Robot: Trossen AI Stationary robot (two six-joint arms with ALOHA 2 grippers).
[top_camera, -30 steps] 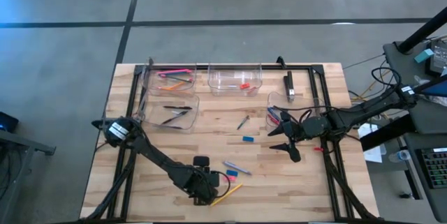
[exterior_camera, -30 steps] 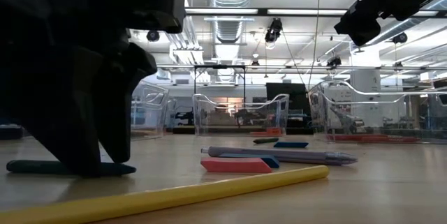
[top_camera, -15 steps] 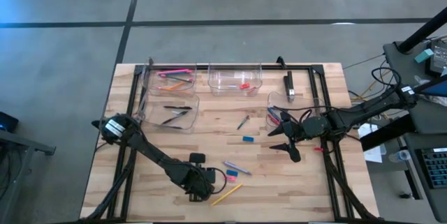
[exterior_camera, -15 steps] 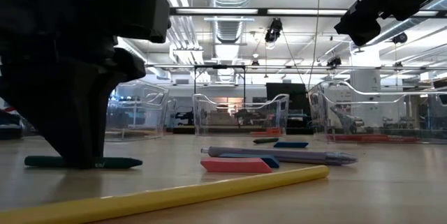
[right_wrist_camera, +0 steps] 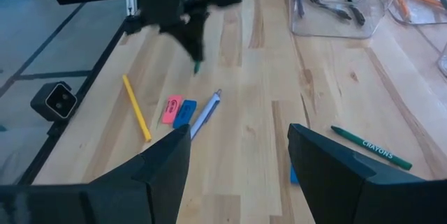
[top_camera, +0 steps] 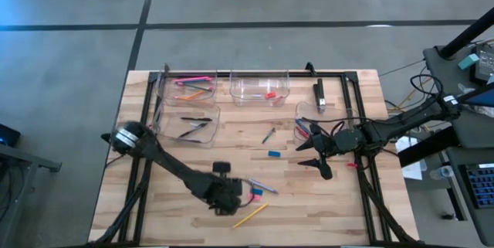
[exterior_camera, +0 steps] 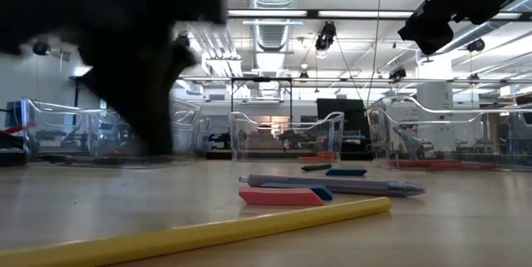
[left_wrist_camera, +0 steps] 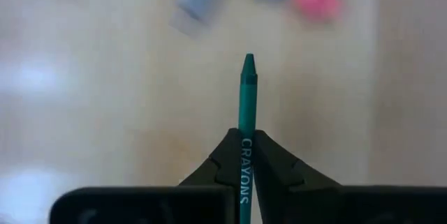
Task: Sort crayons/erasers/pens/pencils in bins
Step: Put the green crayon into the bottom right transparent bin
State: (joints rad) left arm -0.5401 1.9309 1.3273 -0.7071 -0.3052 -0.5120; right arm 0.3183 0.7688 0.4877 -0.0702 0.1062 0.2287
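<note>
My left gripper (top_camera: 225, 196) hangs above the table's near middle, shut on a teal crayon (left_wrist_camera: 247, 98). It shows as a dark blur in the low view (exterior_camera: 141, 67) and beyond my right fingers in the right wrist view (right_wrist_camera: 186, 27). My right gripper (top_camera: 316, 155) waits open at the table's right side, with nothing between its fingers (right_wrist_camera: 241, 175). Clear bins stand at the back: one with pencils (top_camera: 187, 87), one with an eraser (top_camera: 260, 87), one with pens (top_camera: 190, 124), one at the right (top_camera: 307, 117). My left gripper pinches the teal crayon between its two fingertips (left_wrist_camera: 225, 160) on the lettered wrapper (left_wrist_camera: 246, 140), back from the point. The pointed end (left_wrist_camera: 248, 62) sticks out past the fingertips. The crayon is lifted clear of the table.
A yellow pencil (top_camera: 249, 215), a pink eraser (exterior_camera: 278, 197) with a blue one (right_wrist_camera: 184, 111) beside it and a grey pen (exterior_camera: 332, 185) lie on the near table. A green crayon (right_wrist_camera: 370, 147) and a blue eraser (top_camera: 273, 154) lie mid-table. A black frame (top_camera: 363, 124) rims the table.
My left gripper has shut on the teal crayon that lay on the table near its front edge. It has then risen and gone a little toward the far edge. The crayon has left the table with it.
</note>
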